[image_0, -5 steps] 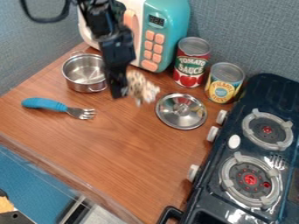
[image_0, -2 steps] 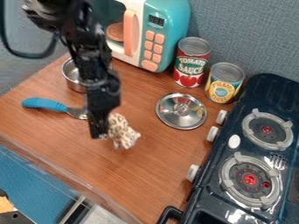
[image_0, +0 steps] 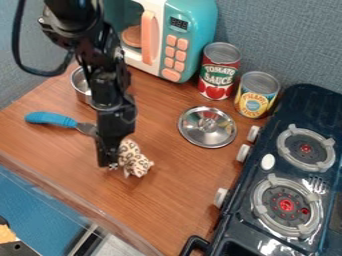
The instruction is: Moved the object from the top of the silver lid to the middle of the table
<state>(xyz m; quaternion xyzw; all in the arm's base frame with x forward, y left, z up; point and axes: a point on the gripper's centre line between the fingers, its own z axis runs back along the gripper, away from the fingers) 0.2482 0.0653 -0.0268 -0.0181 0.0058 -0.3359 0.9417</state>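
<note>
Toy-kitchen table (image_0: 187,192), L to R. Blue-handled utensil (image_0: 50,118): lying flat nr the table's L corner, handle to the L, metal end running behind the gripper. Silver pot (image_0: 81,86): upright nr the back edge, R part hidden behind the arm. Black gripper (image_0: 111,163): pointing down over the table, btwn pot & front edge; jaws clamped on the spotted toy. Spotted toy (image_0: 137,161): the task's obj., at the R side of the gripper tips, btwn silver lid & front edge, low over the mid. part of the table; whether it touches the wood, can't tell. Toy microwave (image_0: 190,25): teal & white w/ orange handle & btns, upright at the back edge. Silver lid (image_0: 208,127): flat, knob up, well apart from the toy, its top bare. Red-labelled can (image_0: 219,72): upright btwn microwave & yellow-labelled can. Yellow-labelled can (image_0: 256,96): upright, nr the stove's rear L corner. Dark toy stove (image_0: 230,220): along the table's R edge, w/ 2 burners, knobs facing the table.
</note>
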